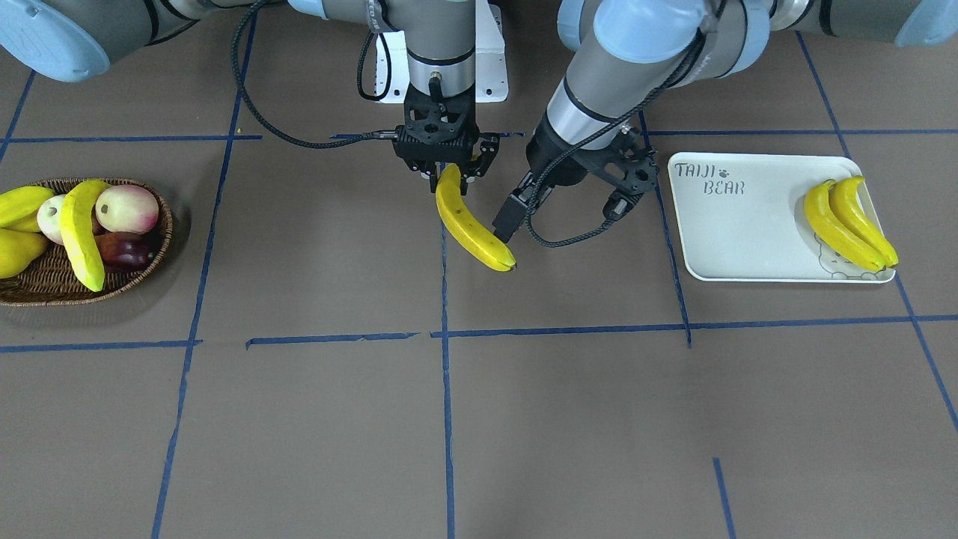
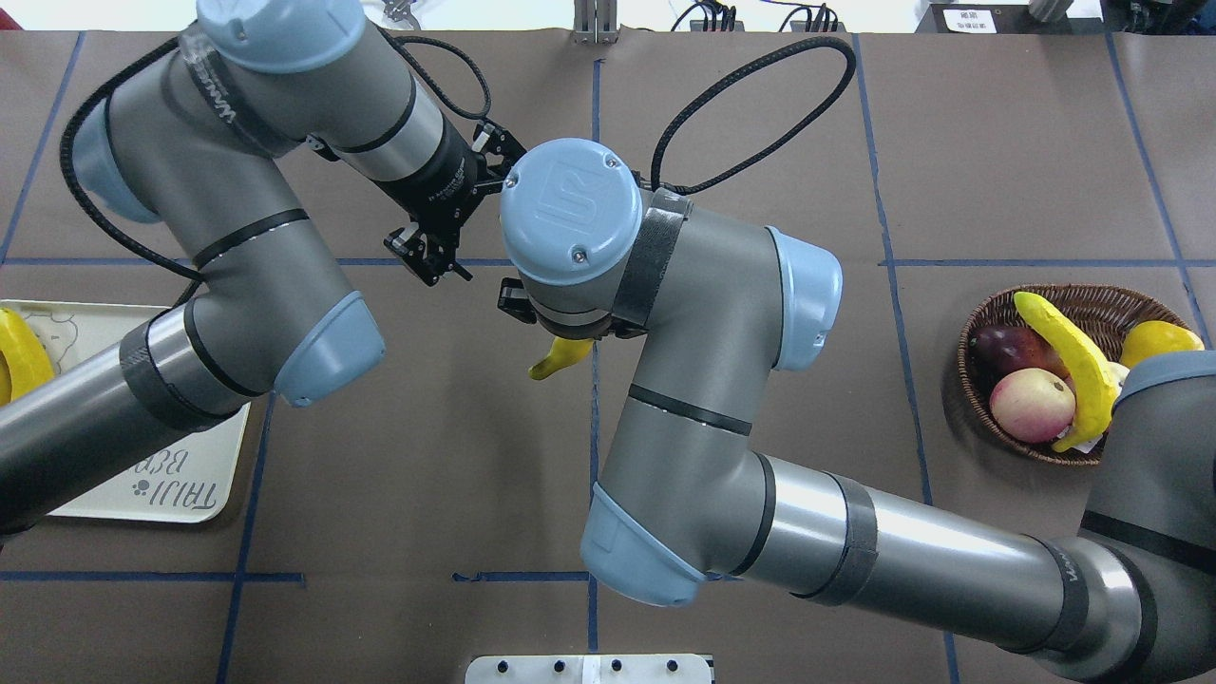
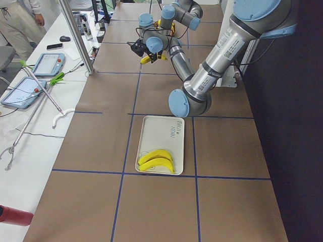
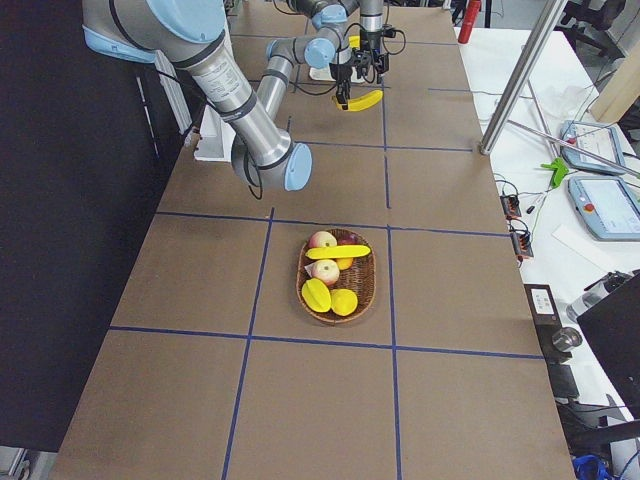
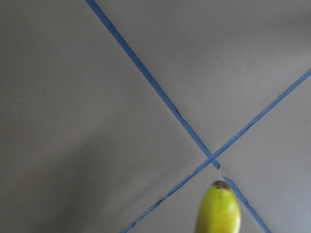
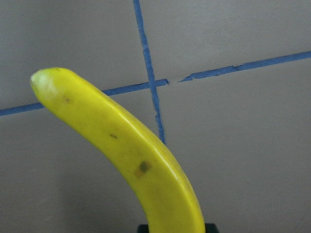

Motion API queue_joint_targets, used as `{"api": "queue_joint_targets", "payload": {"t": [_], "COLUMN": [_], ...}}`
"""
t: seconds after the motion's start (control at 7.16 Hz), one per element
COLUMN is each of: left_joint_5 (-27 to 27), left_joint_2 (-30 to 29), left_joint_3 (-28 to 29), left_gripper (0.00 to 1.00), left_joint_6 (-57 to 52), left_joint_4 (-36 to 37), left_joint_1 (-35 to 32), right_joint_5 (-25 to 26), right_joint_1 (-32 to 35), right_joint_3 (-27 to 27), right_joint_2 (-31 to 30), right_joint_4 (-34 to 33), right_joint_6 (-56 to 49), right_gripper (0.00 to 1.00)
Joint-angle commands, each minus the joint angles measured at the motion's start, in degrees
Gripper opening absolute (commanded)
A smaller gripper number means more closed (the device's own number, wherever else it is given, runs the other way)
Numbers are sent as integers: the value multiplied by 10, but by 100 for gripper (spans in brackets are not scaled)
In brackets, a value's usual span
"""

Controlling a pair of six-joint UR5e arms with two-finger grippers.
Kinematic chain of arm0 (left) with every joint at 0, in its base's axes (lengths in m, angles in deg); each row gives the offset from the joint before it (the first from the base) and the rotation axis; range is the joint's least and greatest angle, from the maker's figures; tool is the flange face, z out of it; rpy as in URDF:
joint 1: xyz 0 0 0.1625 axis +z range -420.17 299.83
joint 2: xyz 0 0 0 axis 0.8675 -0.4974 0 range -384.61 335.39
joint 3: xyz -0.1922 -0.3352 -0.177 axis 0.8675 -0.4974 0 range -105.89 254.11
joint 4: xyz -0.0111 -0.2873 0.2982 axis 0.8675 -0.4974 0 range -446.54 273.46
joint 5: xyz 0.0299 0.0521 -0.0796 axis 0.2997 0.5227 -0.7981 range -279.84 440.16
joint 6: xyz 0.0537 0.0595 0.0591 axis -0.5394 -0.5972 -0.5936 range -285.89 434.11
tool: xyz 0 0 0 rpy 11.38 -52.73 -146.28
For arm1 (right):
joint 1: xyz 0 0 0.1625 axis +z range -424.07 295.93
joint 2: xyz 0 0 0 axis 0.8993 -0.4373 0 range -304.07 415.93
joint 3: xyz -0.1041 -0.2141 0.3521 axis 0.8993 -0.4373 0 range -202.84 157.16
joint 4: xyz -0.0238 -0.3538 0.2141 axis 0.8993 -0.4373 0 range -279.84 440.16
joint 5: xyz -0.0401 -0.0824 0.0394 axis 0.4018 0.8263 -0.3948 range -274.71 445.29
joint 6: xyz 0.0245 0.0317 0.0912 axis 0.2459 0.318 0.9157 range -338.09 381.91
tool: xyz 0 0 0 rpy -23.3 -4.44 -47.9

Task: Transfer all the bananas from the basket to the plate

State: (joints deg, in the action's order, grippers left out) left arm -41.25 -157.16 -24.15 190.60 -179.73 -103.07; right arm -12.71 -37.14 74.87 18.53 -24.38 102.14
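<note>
The fingers of the right gripper [image 1: 447,174] clench one end of a banana [image 1: 473,228] hanging above the counter's [image 1: 299,419] middle, long axis nearly level, free tip slanting toward the left gripper [image 2: 432,261], whose fingers stand spread and empty just beside it; that arm is nearer the tray [image 1: 718,239], where two bananas [image 1: 849,224] lie

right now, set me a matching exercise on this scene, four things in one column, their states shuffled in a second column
Column one:
1 right end effector
2 left end effector
3 plate
4 basket

Column two:
a carries two bananas
b open, empty
c holds apples and a lone banana
d shut on a hanging banana

Pairs: 1-d, 2-b, 3-a, 4-c
</note>
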Motion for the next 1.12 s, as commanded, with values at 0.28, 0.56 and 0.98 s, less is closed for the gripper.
{"api": "queue_joint_targets", "payload": {"t": [0.28,0.56,0.98], "left_joint_5": [21,22,25], "left_joint_2": [-2,-2,0], "left_joint_3": [12,12,15], "left_gripper": [100,95,61], "left_joint_6": [2,2,2], "left_joint_4": [0,0,1], "left_joint_1": [25,26,26], "right_joint_5": [48,64,76], "right_joint_1": [-16,-24,-30], "right_joint_3": [5,17,27], "right_joint_2": [13,8,4], "right_joint_4": [-13,-24,-28], "right_joint_6": [-73,-123,-161], "right_gripper": [0,1,1]}}
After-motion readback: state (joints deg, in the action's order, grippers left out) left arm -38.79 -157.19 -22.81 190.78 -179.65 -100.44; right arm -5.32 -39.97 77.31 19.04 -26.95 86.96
